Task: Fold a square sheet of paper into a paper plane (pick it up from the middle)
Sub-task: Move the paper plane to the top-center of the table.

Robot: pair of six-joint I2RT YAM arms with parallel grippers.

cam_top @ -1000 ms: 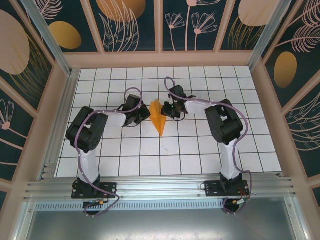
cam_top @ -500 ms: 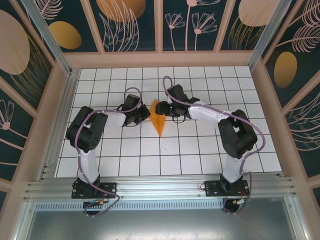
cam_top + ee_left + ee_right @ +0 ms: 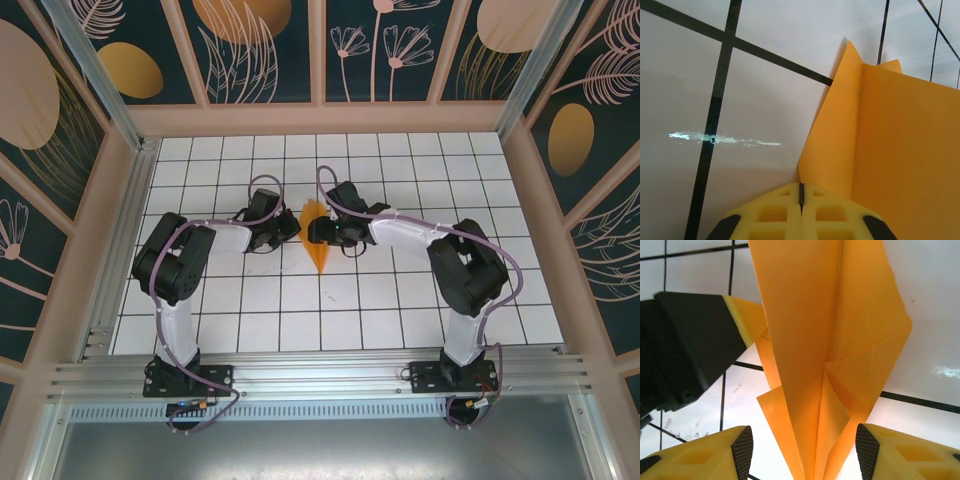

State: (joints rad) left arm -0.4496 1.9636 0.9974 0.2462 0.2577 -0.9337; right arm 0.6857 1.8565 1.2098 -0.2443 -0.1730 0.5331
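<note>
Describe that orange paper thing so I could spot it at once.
Look at the white gridded table, near its middle. There the paper plane stands pinched in the left gripper: a narrow creased dart, bright orange, unlike the dull painted ovals around.

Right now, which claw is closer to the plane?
Left. The left claw pinches the plane's side; the right claw is open around it, not touching.
</note>
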